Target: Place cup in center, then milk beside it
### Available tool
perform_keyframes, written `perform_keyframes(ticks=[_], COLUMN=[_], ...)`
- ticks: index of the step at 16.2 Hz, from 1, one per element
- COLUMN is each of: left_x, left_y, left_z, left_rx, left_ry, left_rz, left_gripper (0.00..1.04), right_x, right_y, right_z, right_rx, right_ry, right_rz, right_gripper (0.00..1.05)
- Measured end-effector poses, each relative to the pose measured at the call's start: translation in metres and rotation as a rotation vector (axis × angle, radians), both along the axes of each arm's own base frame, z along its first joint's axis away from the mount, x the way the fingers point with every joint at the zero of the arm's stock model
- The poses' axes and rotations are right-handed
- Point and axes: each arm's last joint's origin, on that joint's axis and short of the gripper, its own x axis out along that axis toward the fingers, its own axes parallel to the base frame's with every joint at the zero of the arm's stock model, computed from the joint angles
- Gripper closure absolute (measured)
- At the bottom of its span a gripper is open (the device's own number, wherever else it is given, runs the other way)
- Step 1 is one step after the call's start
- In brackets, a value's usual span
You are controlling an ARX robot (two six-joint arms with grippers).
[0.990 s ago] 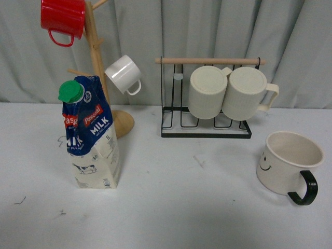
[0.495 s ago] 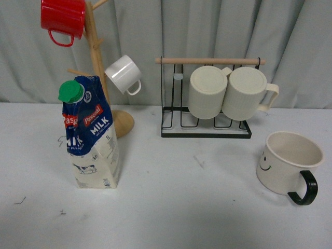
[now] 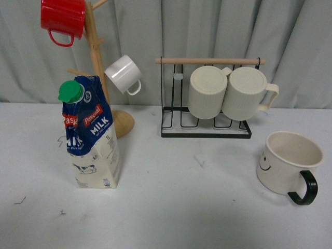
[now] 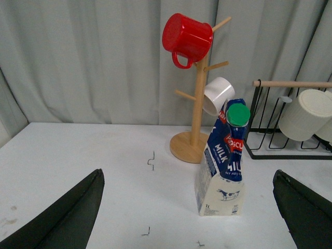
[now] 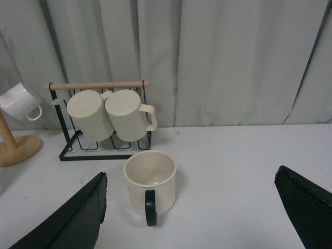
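The cup [image 3: 286, 164], a wide cream mug with a black handle and a small smiley face, stands upright on the white table at the right. In the right wrist view the cup [image 5: 152, 179] sits ahead of my open right gripper [image 5: 192, 220], nearer its left finger, handle toward the camera. The milk [image 3: 91, 135], a blue-and-white carton with a green cap, stands upright at the left. In the left wrist view the milk [image 4: 222, 165] stands ahead of my open left gripper [image 4: 189, 212]. Neither gripper shows in the front view.
A wooden mug tree [image 3: 98, 72] behind the milk holds a red mug [image 3: 63, 19] and a small white mug [image 3: 123, 74]. A black wire rack [image 3: 206, 111] at the back middle carries two ribbed cream mugs [image 3: 228, 92]. A grey curtain hangs behind the table.
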Motion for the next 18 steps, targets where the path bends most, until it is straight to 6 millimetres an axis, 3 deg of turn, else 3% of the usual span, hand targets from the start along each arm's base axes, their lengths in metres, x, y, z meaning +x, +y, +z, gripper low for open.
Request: perform_keyframes(ticks=[18], left_x=[0.0000], left_y=[0.0000], left_z=[0.0000], left_rx=[0.000], left_ry=[0.000], left_rz=[0.000], left_gripper=[0.07], right_x=[0.0000], right_y=[0.0000], right_z=[0.0000], right_rx=[0.000], right_ry=[0.000], right_rz=[0.000], right_gripper=[0.06])
